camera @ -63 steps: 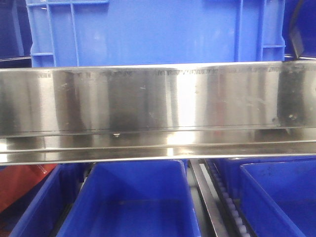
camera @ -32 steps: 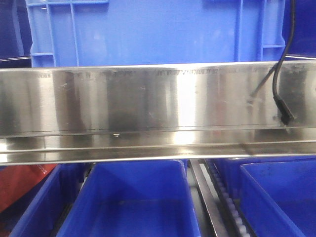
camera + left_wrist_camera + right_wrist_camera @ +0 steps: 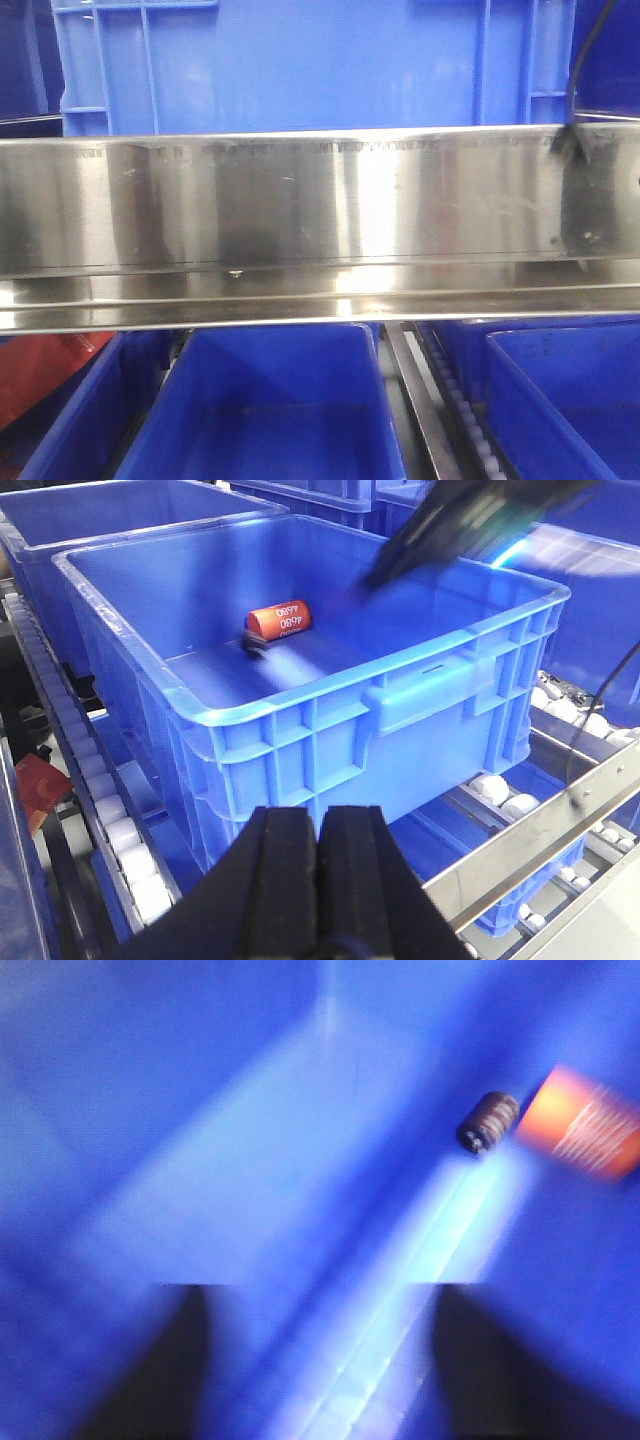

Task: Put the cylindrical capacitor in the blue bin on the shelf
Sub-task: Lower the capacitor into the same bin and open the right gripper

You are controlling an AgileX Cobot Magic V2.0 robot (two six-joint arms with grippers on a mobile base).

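The cylindrical capacitor [image 3: 487, 1121], small and dark, lies on the floor of the blue bin [image 3: 440, 670] next to an orange cylinder [image 3: 585, 1125] marked "4680". It also shows in the left wrist view [image 3: 253, 642] as a dark blur beside the orange cylinder [image 3: 280, 622]. My right gripper [image 3: 318, 1295] is open and empty above the bin floor, apart from the capacitor. My right arm [image 3: 470, 520] is a dark blur over the bin's far side. My left gripper [image 3: 320, 825] is shut and empty in front of the bin's near wall. The shelf's steel front rail [image 3: 300, 210] crosses the front view below the bin [image 3: 300, 60].
White roller tracks [image 3: 120, 830] run beside and under the bin. More blue bins stand behind it [image 3: 120, 510] and on the lower tier [image 3: 270, 410]. A black cable [image 3: 590, 40] hangs at the front view's top right. Something red [image 3: 40, 370] sits at the lower left.
In the front view the black cable that hung down over the rail half a second ago has risen to the top right corner. The bins and rail have not moved.
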